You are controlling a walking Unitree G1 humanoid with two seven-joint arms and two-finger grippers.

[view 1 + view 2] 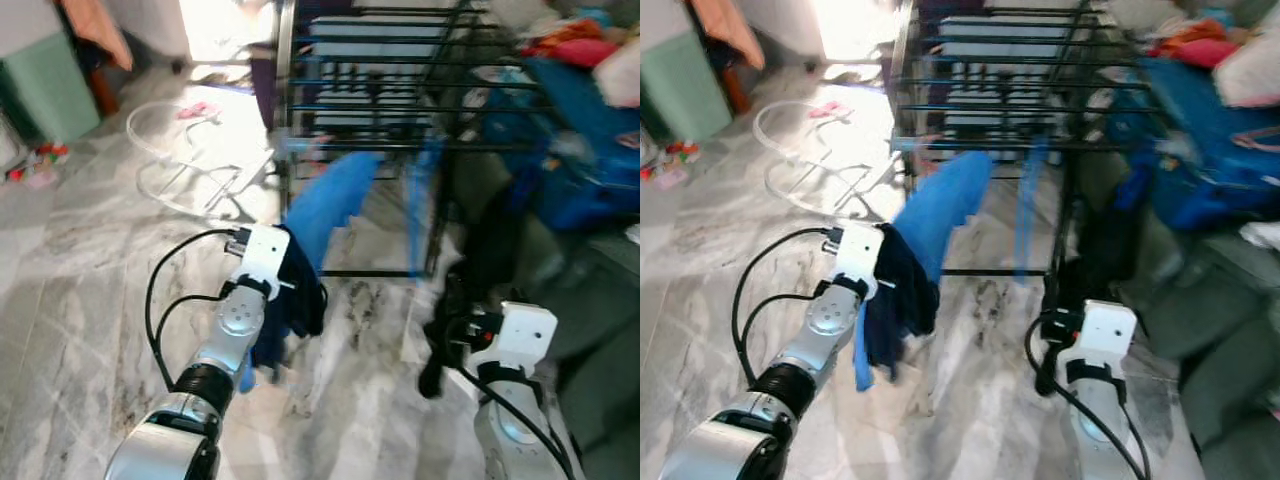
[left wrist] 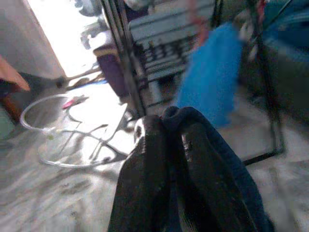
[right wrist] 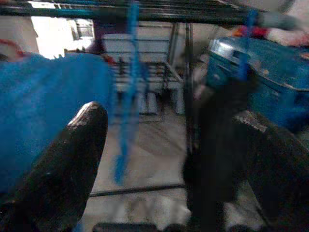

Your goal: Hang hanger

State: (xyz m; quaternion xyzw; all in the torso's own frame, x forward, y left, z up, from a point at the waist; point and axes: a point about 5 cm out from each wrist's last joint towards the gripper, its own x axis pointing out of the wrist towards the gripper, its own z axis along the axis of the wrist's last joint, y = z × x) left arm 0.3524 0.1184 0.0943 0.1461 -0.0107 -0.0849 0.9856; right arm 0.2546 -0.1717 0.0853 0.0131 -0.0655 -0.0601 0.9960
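My left gripper (image 1: pixel 297 285) is shut on a dark navy garment (image 1: pixel 902 290) that drapes over its fingers (image 2: pixel 149 159); a blue strip, perhaps part of a hanger (image 1: pixel 862 362), dangles beneath it. It is low in front of a black drying rack (image 1: pixel 400 70). A bright blue cloth (image 1: pixel 335 200) hangs from the rack's front rail, and a blue hanger (image 1: pixel 425 205) hangs beside it. My right gripper (image 3: pixel 169 116) is open, low by the rack's right leg, facing the blue hanger (image 3: pixel 126 96) and a black garment (image 3: pixel 219 145).
A white wire frame (image 1: pixel 185 165) lies on the marble floor at the left. A green box (image 1: pixel 45 85) stands at far left. A pile of blue bags and clothes (image 1: pixel 580 150) crowds the right side. Another black garment (image 1: pixel 495 240) hangs off the rack's right end.
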